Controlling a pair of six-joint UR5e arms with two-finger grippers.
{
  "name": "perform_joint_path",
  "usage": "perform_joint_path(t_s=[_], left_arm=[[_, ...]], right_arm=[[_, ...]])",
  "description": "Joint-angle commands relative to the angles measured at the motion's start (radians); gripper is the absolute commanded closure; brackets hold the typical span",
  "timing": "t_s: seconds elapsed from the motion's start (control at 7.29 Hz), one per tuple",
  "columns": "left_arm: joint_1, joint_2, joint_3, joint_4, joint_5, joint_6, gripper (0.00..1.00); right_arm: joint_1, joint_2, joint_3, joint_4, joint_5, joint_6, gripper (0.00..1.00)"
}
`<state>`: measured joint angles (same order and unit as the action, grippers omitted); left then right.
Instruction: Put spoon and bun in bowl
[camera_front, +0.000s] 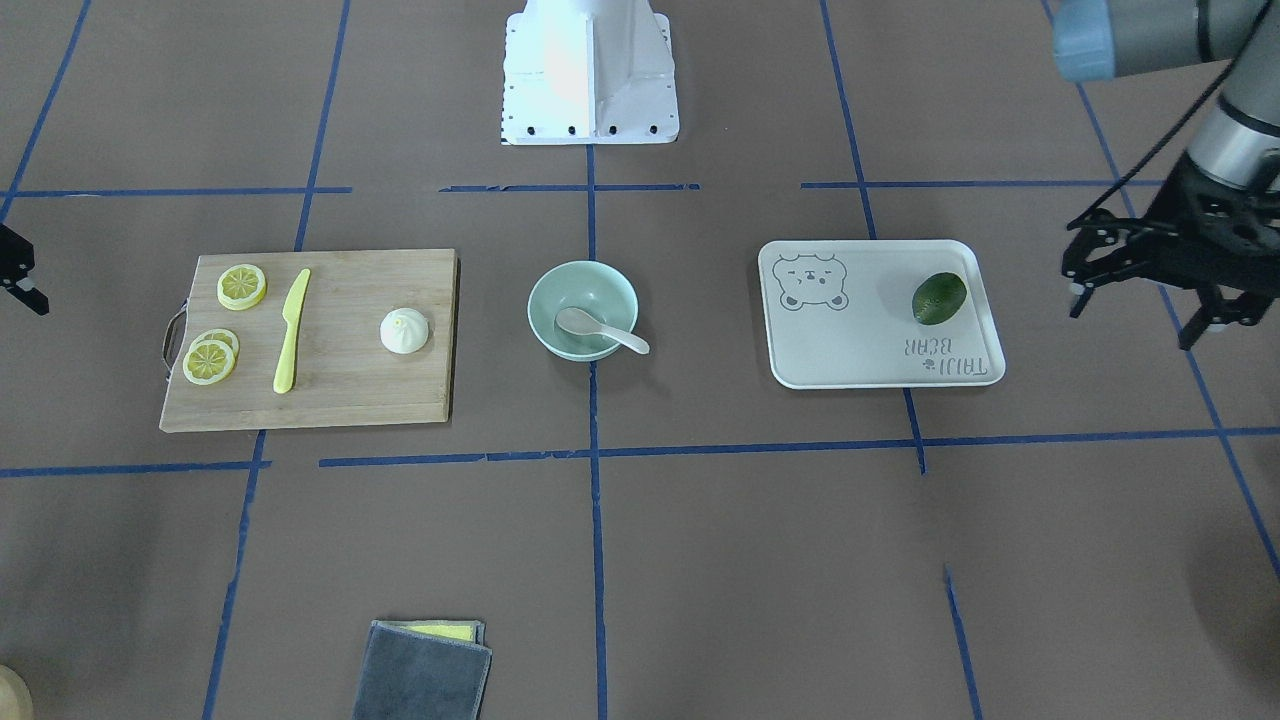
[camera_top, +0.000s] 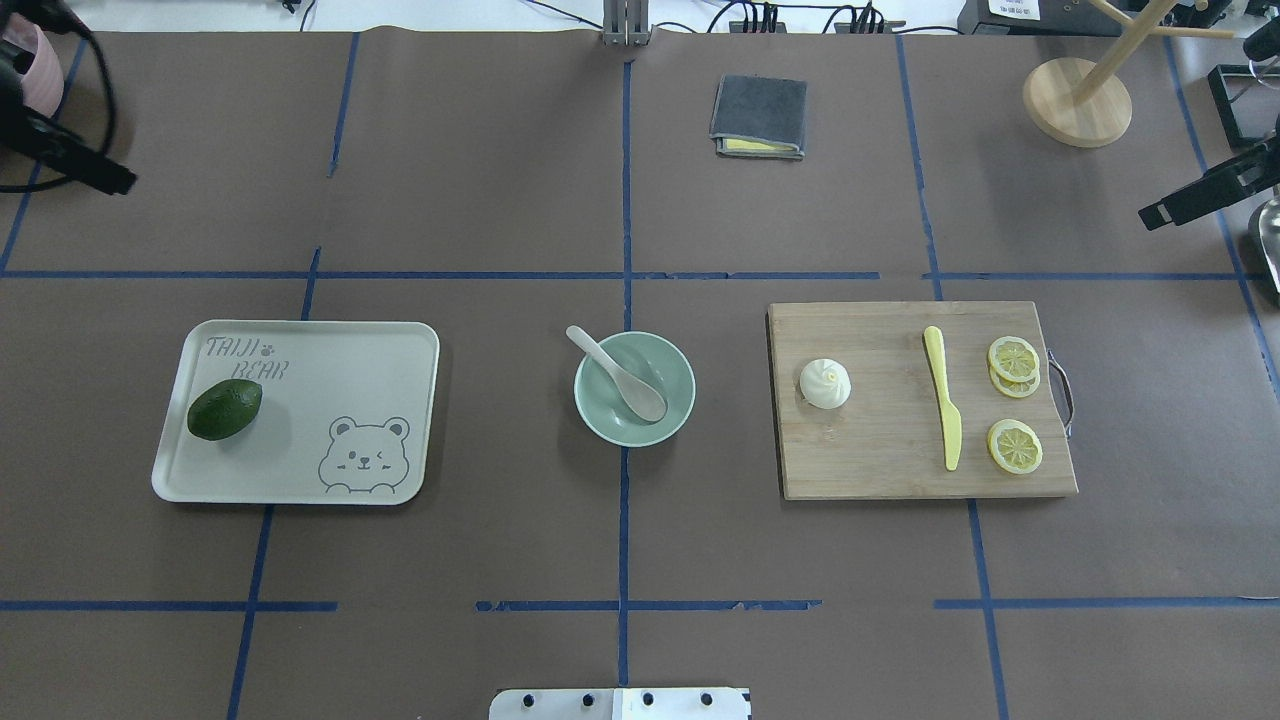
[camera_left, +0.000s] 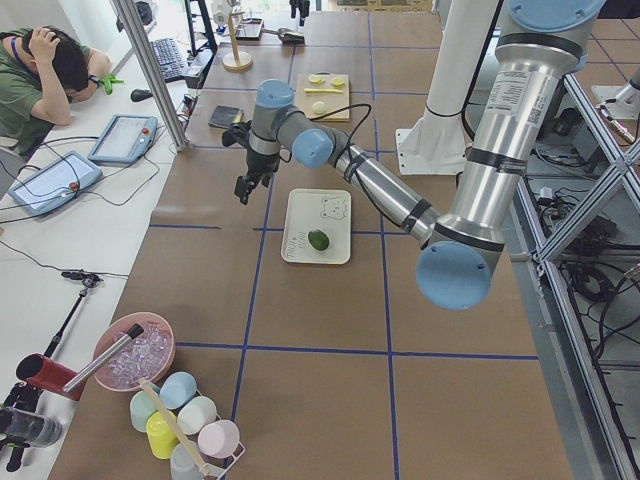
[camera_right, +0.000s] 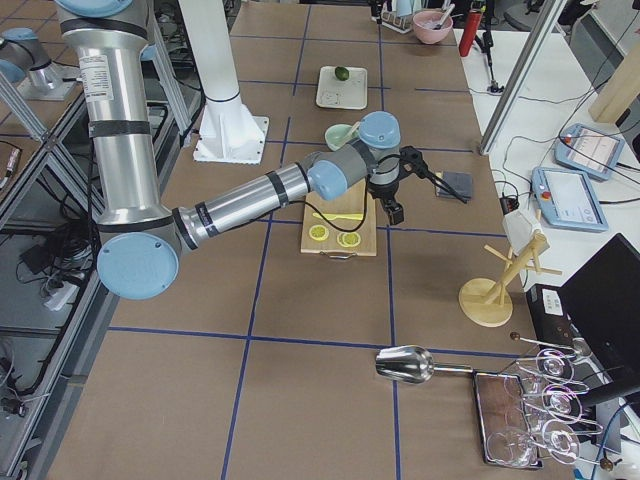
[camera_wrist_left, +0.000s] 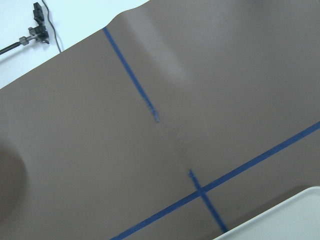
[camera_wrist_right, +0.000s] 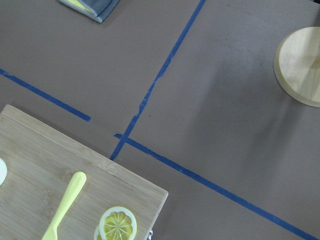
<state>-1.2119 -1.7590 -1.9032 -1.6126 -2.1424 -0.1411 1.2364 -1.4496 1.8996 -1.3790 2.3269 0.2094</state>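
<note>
The mint-green bowl (camera_top: 634, 388) stands at the table's middle, and the whitish spoon (camera_top: 620, 373) lies in it, scoop down, handle over the rim. The white pleated bun (camera_top: 825, 384) sits on the left part of the wooden cutting board (camera_top: 880, 460). In the front-facing view the bun (camera_front: 404, 331) is apart from the bowl (camera_front: 582, 308). My left gripper (camera_front: 1135, 318) is open and empty, raised beyond the tray's outer side. My right gripper (camera_top: 1200, 197) hangs past the board's far right; only one finger shows, but the gripper is open.
A yellow plastic knife (camera_top: 943, 410) and lemon slices (camera_top: 1014, 445) lie on the board. An off-white bear tray (camera_top: 330, 380) holds a green avocado (camera_top: 224, 409). A folded grey cloth (camera_top: 759, 116) and a wooden stand base (camera_top: 1076, 102) are at the far edge.
</note>
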Motion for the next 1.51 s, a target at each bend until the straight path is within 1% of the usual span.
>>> perform_joint_path(t_s=[0.0, 0.14, 0.27, 0.41, 0.55, 0.69, 0.82, 0.96, 1.1, 1.37], left_arm=[[-0.189, 0.163, 0.125, 0.002, -0.209, 0.057, 0.0], [-0.254, 0.244, 0.13, -0.006, -0.227, 0.145, 0.0], [-0.367, 0.262, 0.148, 0.041, -0.225, 0.301, 0.0], [-0.389, 0.291, 0.136, 0.128, -0.225, 0.32, 0.0], [-0.39, 0.289, 0.147, 0.146, -0.217, 0.319, 0.0], [-0.388, 0.277, 0.15, 0.145, -0.214, 0.314, 0.0], [-0.388, 0.271, 0.148, 0.145, -0.214, 0.314, 0.0], [-0.387, 0.27, 0.145, 0.143, -0.214, 0.314, 0.0], [-0.387, 0.27, 0.139, 0.143, -0.215, 0.314, 0.0], [-0.388, 0.27, 0.142, 0.142, -0.217, 0.314, 0.0]], right_arm=[[-0.087, 0.084, 0.018, -0.006, -0.012, 0.21, 0.0], [-0.151, 0.137, 0.019, -0.044, -0.046, 0.278, 0.0], [-0.194, 0.229, 0.024, -0.155, -0.111, 0.325, 0.0], [-0.263, 0.27, 0.036, -0.214, -0.159, 0.364, 0.0], [-0.346, 0.273, 0.032, -0.213, -0.223, 0.411, 0.0], [-0.448, 0.273, 0.018, -0.206, -0.351, 0.439, 0.0], [-0.501, 0.272, 0.012, -0.2, -0.386, 0.503, 0.0], [-0.552, 0.265, -0.005, -0.181, -0.421, 0.546, 0.04], [-0.58, 0.258, -0.016, -0.158, -0.458, 0.551, 0.09], [-0.627, 0.261, -0.063, -0.149, -0.478, 0.591, 0.27]])
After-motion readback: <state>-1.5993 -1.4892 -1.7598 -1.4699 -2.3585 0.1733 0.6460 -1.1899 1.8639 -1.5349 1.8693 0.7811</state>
